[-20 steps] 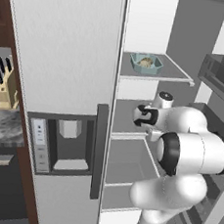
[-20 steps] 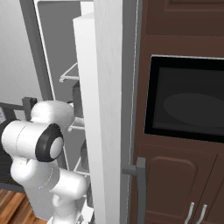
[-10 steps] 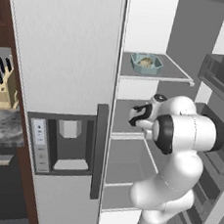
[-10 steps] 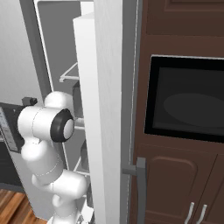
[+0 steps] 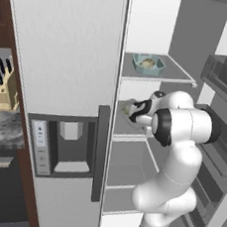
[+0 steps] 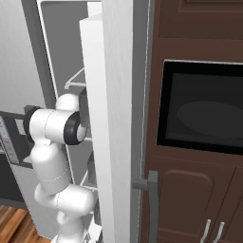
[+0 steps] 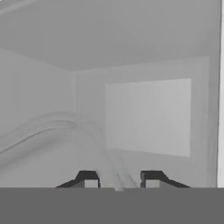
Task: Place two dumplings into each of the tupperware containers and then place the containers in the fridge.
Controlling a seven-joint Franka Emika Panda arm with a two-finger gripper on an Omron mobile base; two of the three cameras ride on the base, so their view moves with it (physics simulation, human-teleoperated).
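The fridge stands with its right door open. On its upper shelf sits the pale blue-teal tupperware container with tan dumplings inside. The clear tupperware container rests on the middle shelf, with faint tan lumps in it. My gripper reaches onto that shelf at the container's near side. In the hand view the clear container's thin curved wall runs down between my fingertips. The gripper is open a little, with a gap on each side of the wall.
Door bins hang on the open door to the right of my arm. A lower shelf lies under my hand. A knife block stands on the counter at left. A dark oven window sits in the wood cabinets beside the fridge.
My elbow has lifted and the hand has shifted slightly left, deeper over the middle shelf. The blue-teal container has not moved.
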